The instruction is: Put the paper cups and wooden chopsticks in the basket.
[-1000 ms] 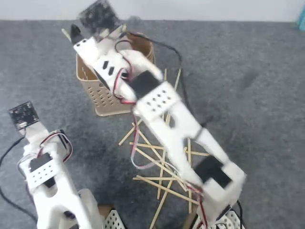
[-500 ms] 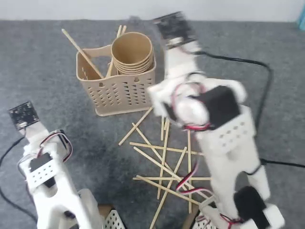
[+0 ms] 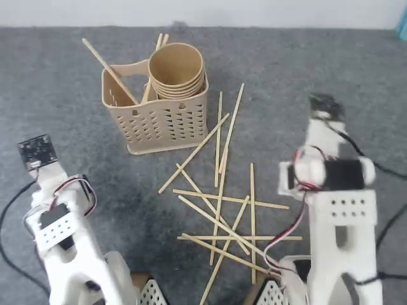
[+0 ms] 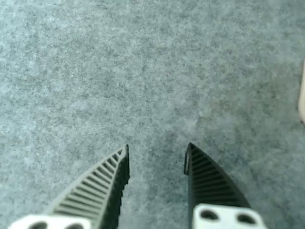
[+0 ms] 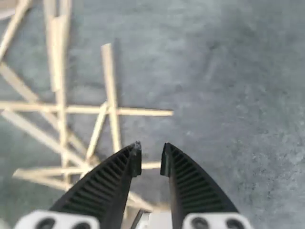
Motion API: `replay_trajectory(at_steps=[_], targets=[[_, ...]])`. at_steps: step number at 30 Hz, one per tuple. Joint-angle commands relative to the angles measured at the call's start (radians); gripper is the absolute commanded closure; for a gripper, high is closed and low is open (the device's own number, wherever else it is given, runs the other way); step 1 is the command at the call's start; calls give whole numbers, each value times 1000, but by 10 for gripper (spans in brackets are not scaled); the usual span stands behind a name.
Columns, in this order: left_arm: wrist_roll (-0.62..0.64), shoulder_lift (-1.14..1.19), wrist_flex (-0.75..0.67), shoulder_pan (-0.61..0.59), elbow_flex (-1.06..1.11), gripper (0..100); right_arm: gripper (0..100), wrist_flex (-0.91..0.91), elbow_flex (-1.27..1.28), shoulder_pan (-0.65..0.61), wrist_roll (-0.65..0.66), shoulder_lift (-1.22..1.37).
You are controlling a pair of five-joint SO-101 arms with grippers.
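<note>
Carpet [image 5: 238, 71], chopsticks [image 5: 110, 95] just beyond right end effector [image 5: 150, 153]

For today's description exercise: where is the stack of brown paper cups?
High view: the stack of brown paper cups sits inside the beige perforated basket, beside wooden chopsticks leaning in its other compartment.

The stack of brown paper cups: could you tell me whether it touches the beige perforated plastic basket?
Touching. The high view shows the cups standing inside the basket, against its rim.
</note>
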Motion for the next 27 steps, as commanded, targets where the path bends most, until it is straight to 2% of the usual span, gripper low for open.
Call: replay_trajectory(at_steps=[1,4,9,14,17,21,24,27], targets=[[-11,-23,6,9,-8,823,924,-193,235,101,-6,-61],[-46,-23,28,43,-10,823,924,-394,428,143,-5,-54],[-318,-25,164,167,-35,823,924,-711,666,257,101,-38],[-348,-25,241,265,-102,823,924,-664,660,265,106,-45],[-345,-21,410,368,-222,823,924,-661,661,271,110,-42],[-336,-15,628,563,-372,823,924,-664,661,280,110,-38],[-259,-15,646,689,-423,823,924,-664,660,295,110,-38],[-242,-15,631,783,-449,823,924,-665,661,295,110,-38]])
